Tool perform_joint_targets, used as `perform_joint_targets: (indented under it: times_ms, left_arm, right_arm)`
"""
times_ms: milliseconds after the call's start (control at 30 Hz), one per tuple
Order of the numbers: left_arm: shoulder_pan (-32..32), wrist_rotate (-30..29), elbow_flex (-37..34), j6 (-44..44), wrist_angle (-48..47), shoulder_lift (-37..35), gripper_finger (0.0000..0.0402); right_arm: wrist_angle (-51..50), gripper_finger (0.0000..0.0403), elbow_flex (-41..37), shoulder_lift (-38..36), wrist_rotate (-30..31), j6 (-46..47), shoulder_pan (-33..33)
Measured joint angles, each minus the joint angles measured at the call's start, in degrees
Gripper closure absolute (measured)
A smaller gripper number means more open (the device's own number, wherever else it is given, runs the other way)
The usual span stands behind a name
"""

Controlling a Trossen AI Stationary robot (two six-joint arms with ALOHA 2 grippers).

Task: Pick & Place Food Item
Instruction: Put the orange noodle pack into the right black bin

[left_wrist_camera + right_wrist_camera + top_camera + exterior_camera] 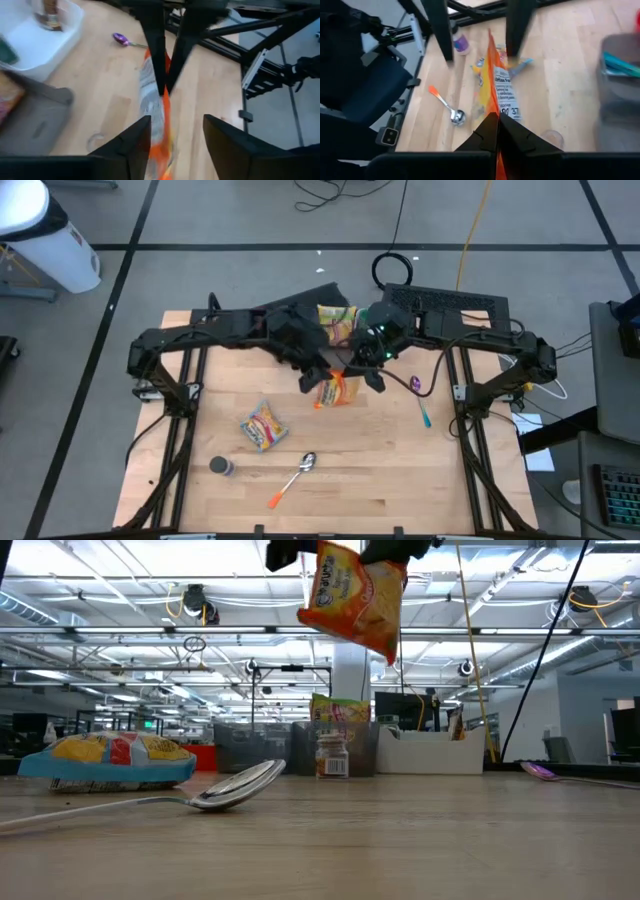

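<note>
Evidently mid-handover, the right gripper (497, 131) jaws pinch the orange snack packet (352, 600) aloft while the left gripper (172, 137) jaws stand apart around it; next, carry and place it.

The orange snack bag's (352, 600) top (low view) is cut off, the left hand hidden above.

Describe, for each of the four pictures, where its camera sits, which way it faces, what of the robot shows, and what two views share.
High view: above the table, facing down; both arms meet over the orange snack packet.
Low view: at table-top height, facing the room; packet hanging, silver spoon in front.
Left wrist view: behind the left gripper, open beside the packet.
Right wrist view: behind the right gripper, shut on the packet.
Shared: high and low views both show the spoon.
</note>
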Motion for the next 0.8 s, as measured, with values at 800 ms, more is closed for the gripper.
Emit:
perform_joint_targets:
  times_ms: [800]
  left_arm:
    - [2.4, -11.1, -23.0, 3.6, 10.1, -30.0, 0.0231]
  right_arm:
    - [-0.1, 0.0403, -3.7, -0.5, 4.2, 3.0, -11.5]
